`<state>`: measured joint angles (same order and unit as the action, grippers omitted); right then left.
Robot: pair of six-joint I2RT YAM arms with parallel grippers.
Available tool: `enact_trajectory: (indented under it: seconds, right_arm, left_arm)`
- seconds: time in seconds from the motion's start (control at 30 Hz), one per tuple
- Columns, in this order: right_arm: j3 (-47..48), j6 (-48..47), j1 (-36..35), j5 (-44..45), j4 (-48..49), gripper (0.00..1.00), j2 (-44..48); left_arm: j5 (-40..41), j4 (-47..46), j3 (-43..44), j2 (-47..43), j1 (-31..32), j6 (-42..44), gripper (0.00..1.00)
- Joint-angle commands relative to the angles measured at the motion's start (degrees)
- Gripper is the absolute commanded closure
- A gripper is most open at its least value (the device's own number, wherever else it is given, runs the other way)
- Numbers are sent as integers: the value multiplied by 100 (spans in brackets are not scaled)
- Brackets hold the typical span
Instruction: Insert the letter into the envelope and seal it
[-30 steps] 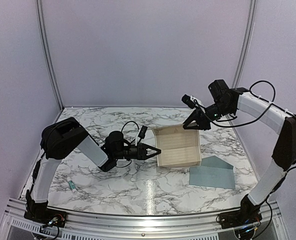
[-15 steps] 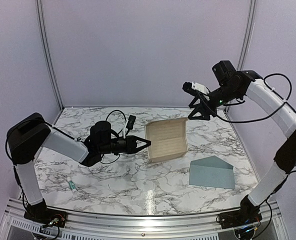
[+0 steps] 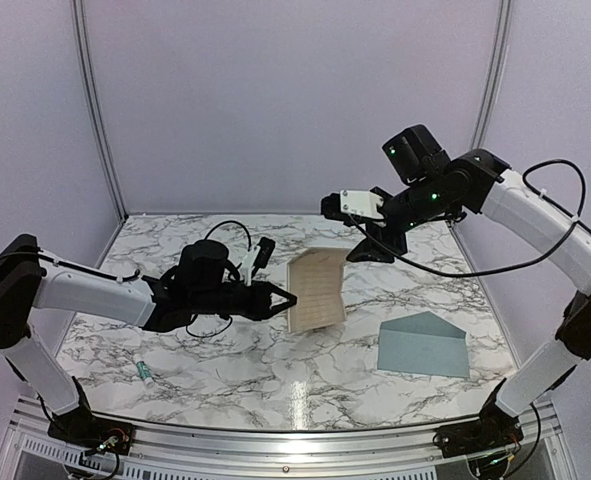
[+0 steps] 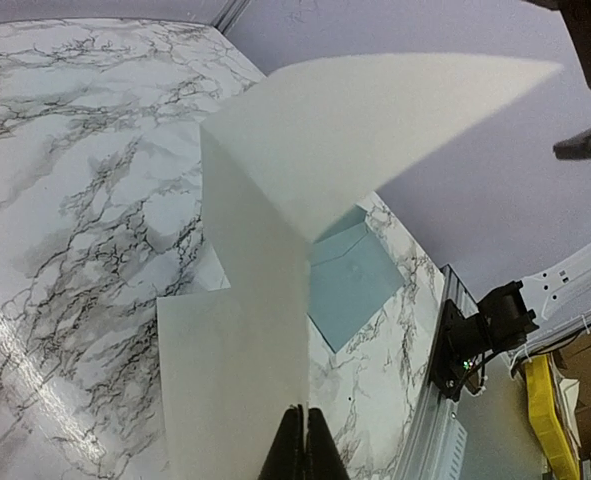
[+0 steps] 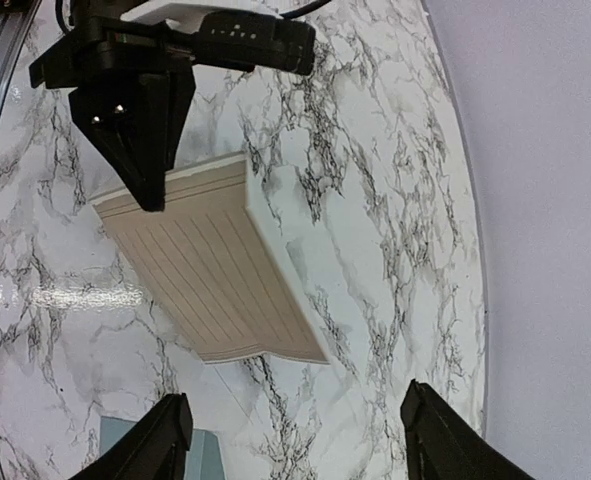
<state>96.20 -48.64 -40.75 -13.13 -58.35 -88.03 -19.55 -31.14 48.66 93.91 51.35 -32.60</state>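
The letter [image 3: 315,290], a cream lined sheet folded over on itself, hangs tilted just above the table's middle. My left gripper [image 3: 291,298] is shut on its left edge; in the left wrist view the fingertips [image 4: 300,425] pinch the fold of the letter [image 4: 255,330]. My right gripper [image 3: 370,250] hovers open above and to the right of the letter, touching nothing. Its wrist view looks down on the letter [image 5: 210,270] between wide-apart fingers [image 5: 165,440]. The blue-grey envelope [image 3: 422,345] lies flat at the right front, also seen past the letter [image 4: 350,280].
A small green-and-white tube [image 3: 147,372] lies near the left front of the marble table [image 3: 225,370]. A metal rail [image 3: 295,440] runs along the near edge. Pale walls enclose the back and both sides.
My right gripper has opened, let go of the letter's far edge and risen to the left. The left gripper has drawn the letter leftward, and the sheet has folded narrower.
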Motion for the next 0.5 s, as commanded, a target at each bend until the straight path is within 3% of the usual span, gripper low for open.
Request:
enact_trajectory:
  seconds: [0.0, 0.17, 0.3, 0.47]
  right_arm:
    - [-134, -139, -64, 149, 474, 31, 47]
    - [-619, -170, -66, -98, 921, 30, -123]
    - [-621, -90, -64, -653, 734, 27, -288]
    - [-974, -75, -66, -745, 985, 28, -2]
  left_arm:
    - [170, 485, 167, -257, 165, 261, 100]
    - [231, 605, 178, -268, 336, 459, 100]
    - [342, 635, 140, -275, 413, 456, 100]
    - [459, 656, 108, -335, 505, 515, 100]
